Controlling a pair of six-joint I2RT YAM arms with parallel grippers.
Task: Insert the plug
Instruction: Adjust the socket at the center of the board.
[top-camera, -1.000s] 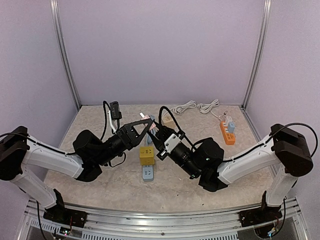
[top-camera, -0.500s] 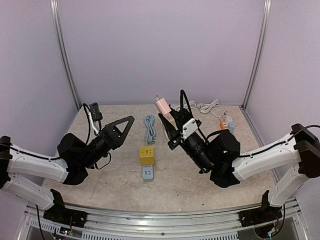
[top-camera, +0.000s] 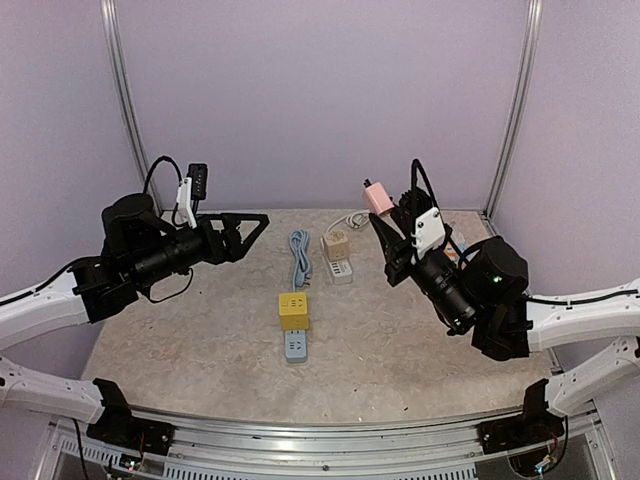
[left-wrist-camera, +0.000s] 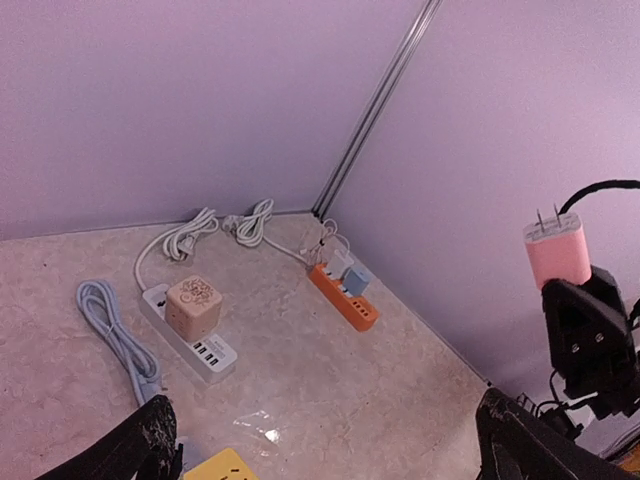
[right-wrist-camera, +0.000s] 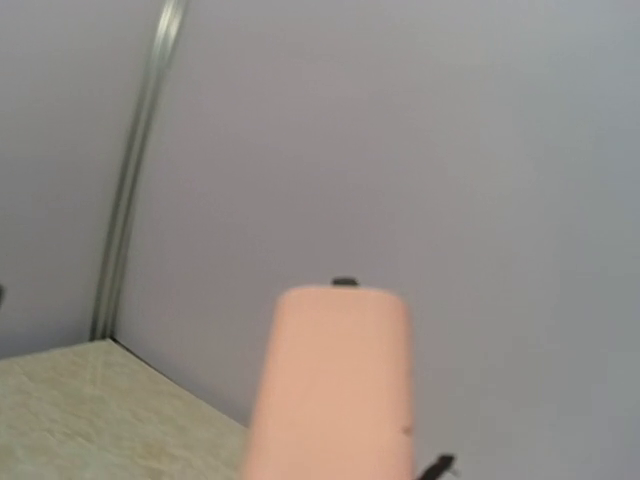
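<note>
The pink plug (top-camera: 378, 197) is held up in the air at the back right, prongs pointing up, with my right gripper (top-camera: 388, 218) shut on its lower end. The left wrist view shows the same plug (left-wrist-camera: 558, 250) above the black fingers (left-wrist-camera: 585, 320); it shows at the lower centre of the right wrist view (right-wrist-camera: 335, 385). My left gripper (top-camera: 250, 232) hovers open and empty at the left, well apart from the plug; its fingertips (left-wrist-camera: 150, 445) frame table with the yellow cube adapter on it. On the table lies a blue-grey power strip (top-camera: 295, 346) carrying the yellow cube adapter (top-camera: 293, 311).
A white strip (left-wrist-camera: 205, 350) with a beige cube (left-wrist-camera: 193, 305) lies at the back centre. Near the right wall is an orange strip (left-wrist-camera: 345, 297) with a blue adapter (left-wrist-camera: 357, 282). A coiled grey-blue cable (top-camera: 300, 258) and white cords (left-wrist-camera: 190, 232) lie nearby.
My left gripper opened, let go of the pink plug and drew back to the left. My right arm carried the plug up and to the right, away from the centre.
</note>
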